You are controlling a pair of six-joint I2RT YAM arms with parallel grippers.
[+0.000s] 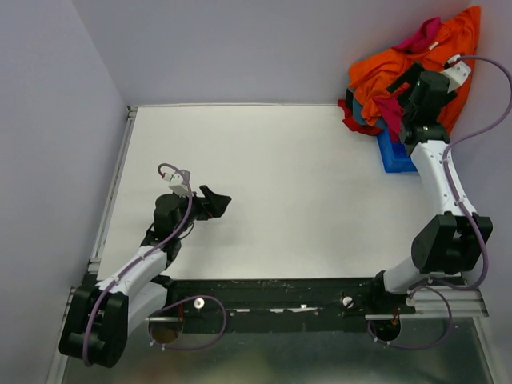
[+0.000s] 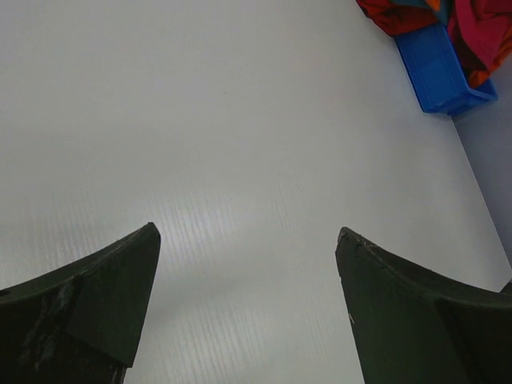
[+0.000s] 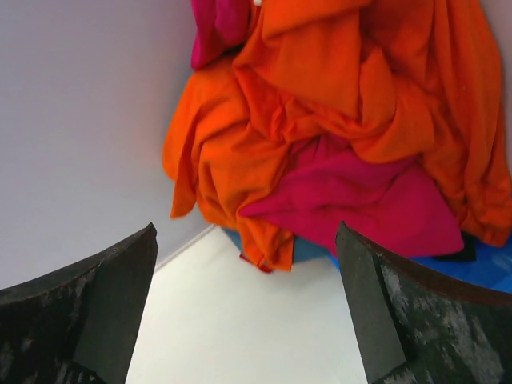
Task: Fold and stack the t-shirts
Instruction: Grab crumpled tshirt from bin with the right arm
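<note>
Over to the left hand first: spread fully wide, gripping nothing, touching nothing, hanging above the bare near-left part of the worktop. Two dark curved fingers, matte and a little scuffed, with only smooth white board between them.

Now the right hand: spread just as wide, nothing pinched, poised right up at the cloth in the far right corner. From the wrist view, both fingers apart from the fabric, no contact to be seen.

And there the t-shirts: one rumpled heap in that far right corner, piled over the blue bin and leaning up against the wall. Soft matte cotton, deep loose folds, no print anywhere. Orange shirt for most of the bulk, draped high and wide. Magenta shirt bulging out low in the middle, another magenta patch at the very top. Red shirt at the heap's left foot, spilling over the bin's edge.

The bin itself: hard, smooth plastic, rectangular, mostly buried, one end poking out toward the near edge.

Count so far: two hands, one bin, at least four colours of cloth. Number of separate shirts in that tangle: impossible to tell.
</note>
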